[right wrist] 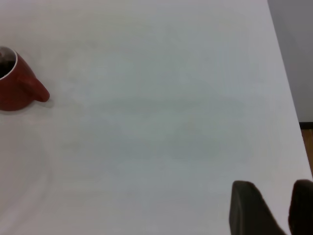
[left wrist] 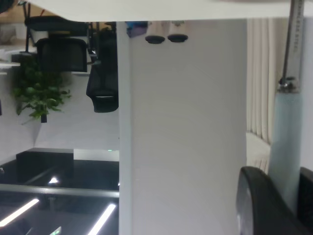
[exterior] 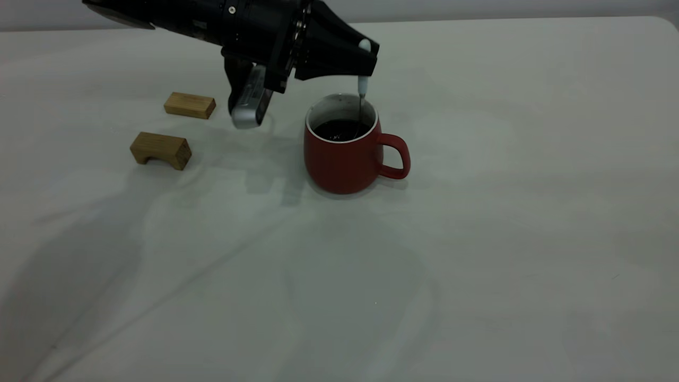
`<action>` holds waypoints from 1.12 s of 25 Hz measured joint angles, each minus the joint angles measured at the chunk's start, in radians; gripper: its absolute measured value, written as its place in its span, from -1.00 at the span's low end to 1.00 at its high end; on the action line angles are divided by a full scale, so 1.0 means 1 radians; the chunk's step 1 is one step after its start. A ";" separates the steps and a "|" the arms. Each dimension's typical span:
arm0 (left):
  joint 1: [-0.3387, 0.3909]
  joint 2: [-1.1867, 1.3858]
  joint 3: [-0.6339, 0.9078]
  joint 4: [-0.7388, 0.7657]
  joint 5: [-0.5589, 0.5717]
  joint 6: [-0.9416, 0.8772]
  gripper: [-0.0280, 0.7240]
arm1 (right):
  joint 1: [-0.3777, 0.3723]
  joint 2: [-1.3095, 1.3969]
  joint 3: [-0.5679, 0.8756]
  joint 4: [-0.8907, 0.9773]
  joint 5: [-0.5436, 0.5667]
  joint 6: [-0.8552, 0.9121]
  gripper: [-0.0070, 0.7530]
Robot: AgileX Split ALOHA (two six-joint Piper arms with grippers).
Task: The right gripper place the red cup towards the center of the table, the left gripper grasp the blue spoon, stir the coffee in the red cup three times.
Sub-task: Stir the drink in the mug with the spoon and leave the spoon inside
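left claw (exterior: 366, 59) clamped on blue spoon (exterior: 363, 85), red cup (exterior: 344, 144) directly below it, spoon bowl in coffee (exterior: 339, 129), right claw (right wrist: 274, 208) apart, cup well away from it

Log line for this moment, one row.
left claw: holds blue spoon | spoon bowl in coffee | red cup mid-table | right claw: away, open

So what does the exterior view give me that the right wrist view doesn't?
Only the exterior view shows the left hand holding the blue spoon upright, its metal end down in the coffee, plus two wooden blocks to the cup's left. Only the right wrist view shows the right hand, open and well away from the cup. Both show the red cup and the table.
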State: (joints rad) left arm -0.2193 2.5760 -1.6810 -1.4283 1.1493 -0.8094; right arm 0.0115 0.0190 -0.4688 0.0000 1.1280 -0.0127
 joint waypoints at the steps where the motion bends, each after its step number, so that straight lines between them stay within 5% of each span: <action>1: 0.000 0.000 0.000 0.020 0.000 -0.026 -0.49 | 0.000 0.000 0.000 0.000 0.000 0.000 -0.36; 11: 0.021 0.000 -0.062 0.137 -0.026 0.056 -0.49 | 0.000 0.000 0.000 0.000 0.000 0.000 -0.36; 17: -0.005 0.015 -0.062 0.093 0.005 -0.052 -0.49 | 0.000 0.000 0.000 0.000 0.000 0.000 -0.36; 28: 0.021 -0.006 -0.100 0.269 0.018 -0.077 -0.49 | 0.000 0.000 0.000 0.000 0.000 0.000 -0.36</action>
State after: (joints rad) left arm -0.1986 2.5697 -1.7812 -1.1590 1.1673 -0.8869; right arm 0.0115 0.0190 -0.4688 0.0000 1.1280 -0.0127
